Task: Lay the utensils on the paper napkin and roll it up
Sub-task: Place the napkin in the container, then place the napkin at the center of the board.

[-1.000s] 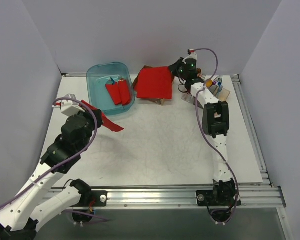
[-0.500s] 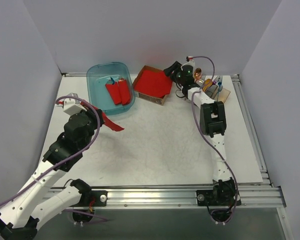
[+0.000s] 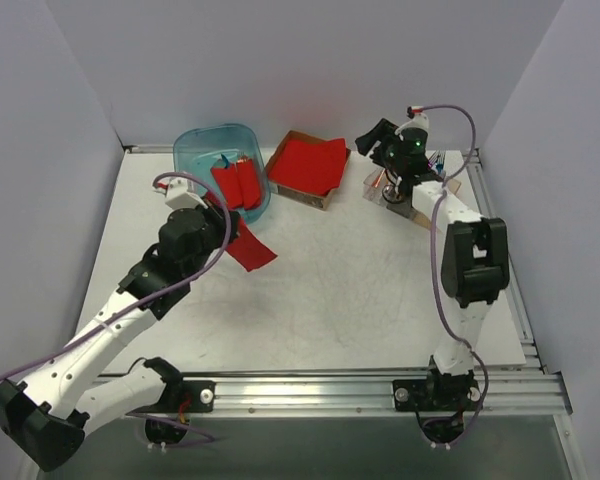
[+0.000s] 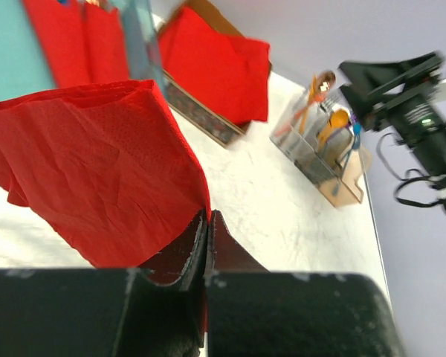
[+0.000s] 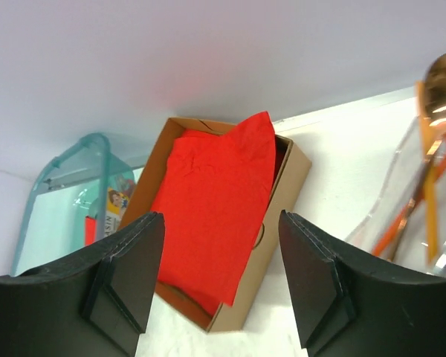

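left gripper (image 4: 207, 223) clamped on edge of thin red paper napkin (image 4: 97, 160), sheet hanging over white table (image 3: 350, 290) beside teal plastic bin (image 3: 187, 180). right gripper (image 5: 221, 286) spread apart, empty, near slim plastic utensils (image 4: 336, 119) in clear holder (image 4: 305, 149). you: lower napkin flat, open space mid-table, release without creasing

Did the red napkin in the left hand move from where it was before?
Yes. The paper napkin, pinched in the left hand, has slid to the right along the front of the blue tub, and is now by its right front corner.
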{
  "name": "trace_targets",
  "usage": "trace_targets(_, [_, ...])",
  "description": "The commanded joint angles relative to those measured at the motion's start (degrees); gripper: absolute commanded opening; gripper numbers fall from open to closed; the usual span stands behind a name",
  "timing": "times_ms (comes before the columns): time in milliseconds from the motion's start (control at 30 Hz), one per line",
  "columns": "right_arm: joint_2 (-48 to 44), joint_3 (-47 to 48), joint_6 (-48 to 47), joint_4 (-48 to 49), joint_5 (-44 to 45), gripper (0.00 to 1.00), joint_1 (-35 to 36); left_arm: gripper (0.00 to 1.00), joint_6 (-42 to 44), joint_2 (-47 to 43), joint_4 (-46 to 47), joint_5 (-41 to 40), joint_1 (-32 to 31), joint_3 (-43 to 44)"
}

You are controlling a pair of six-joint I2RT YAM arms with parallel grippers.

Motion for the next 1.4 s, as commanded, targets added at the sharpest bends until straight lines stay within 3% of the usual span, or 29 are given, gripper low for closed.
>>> trace_targets(0, [-10.55,-6.02,-2.52,-0.80,-0.08,0.63,-3.48,0.03,-2.85,6.08,10.02,6.80,-1.12,2.29])
trace_targets(233, [-19.89,-13.25,0.03,-3.87,-2.19,0.62,-8.77,0.02,-3.12,27.33,19.61,15.06,-4.80,16.08])
trace_targets(333, [-21.48,-13.60,0.12,-5.02,-2.71,0.61,-8.86,0.03,-3.29,31.31,24.00,19.01,-6.04,19.35])
trace_targets(467, [-21.75,-14.47,-0.06,-6.16,-2.63,0.61,-8.86,0.02,-8.11,32.46,31.12,20.78,-5.61,13.74])
trace_targets(533, [-20.35,-15.70,0.12,-6.25,-2.63,0.60,-8.86,0.02,-12.05,33.95,34.45,21.57,-4.21,1.59])
trace_targets(767, [-18.76,-14.22,0.21,-8.62,0.70,0.59,-8.95,0.02,-11.29,39.31,39.74,20.69,-5.25,-10.51])
trace_targets(900, [-16.31,-10.18,-1.28,-15.36,4.83,0.59,-8.86,0.02,-13.30,41.70,44.66,19.57,-5.69,-16.85])
trace_targets(1033, [-12.17,-3.85,-3.57,-23.03,8.79,0.53,-8.86,0.03,-13.58,37.57,42.75,14.55,-7.27,-20.20])
trace_targets(1167, [-8.48,-1.12,-3.92,-24.53,10.64,0.49,-8.95,0.13,-11.29,36.07,38.61,13.05,-8.41,-19.15])
trace_targets(1267, [-6.19,0.64,-4.54,-26.02,12.32,0.43,-8.86,0.40,-10.85,34.49,36.59,11.57,-9.12,-19.32])
trace_targets(1300, [-5.58,0.82,-4.89,-26.20,13.88,0.42,-8.86,0.56,-10.85,33.88,35.71,11.03,-9.29,-19.59])
trace_targets(1367, [-5.22,0.64,-4.89,-26.38,15.29,0.40,-8.86,0.66,-10.85,31.33,35.01,9.19,-9.65,-20.64])
